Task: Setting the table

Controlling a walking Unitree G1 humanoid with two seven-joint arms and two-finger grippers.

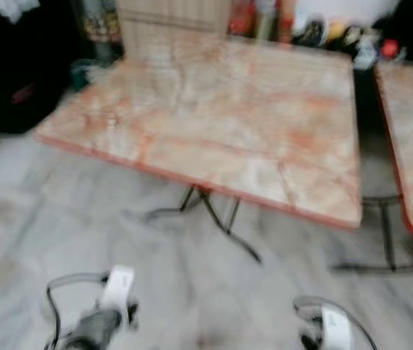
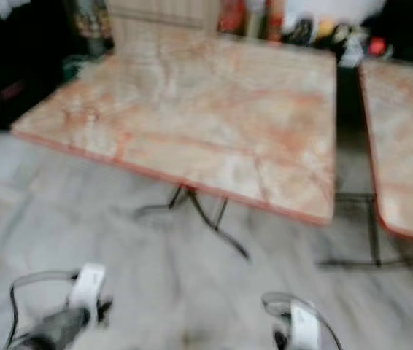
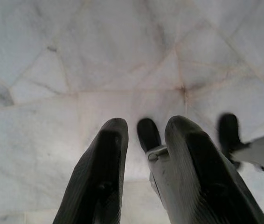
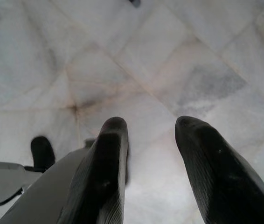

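Approach to the table (image 1: 214, 117), its marble top bare, just ahead: left gripper (image 3: 143, 140) and right gripper (image 4: 151, 140) hang low over the floor (image 4: 122, 56), fingers parted and empty; best to halt square at the near edge before reaching.

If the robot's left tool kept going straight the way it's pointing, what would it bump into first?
Most likely the floor. The left tool points down at pale marble tiles, fingers parted and holding nothing, with nothing else in its line. How far off the floor is cannot be judged.
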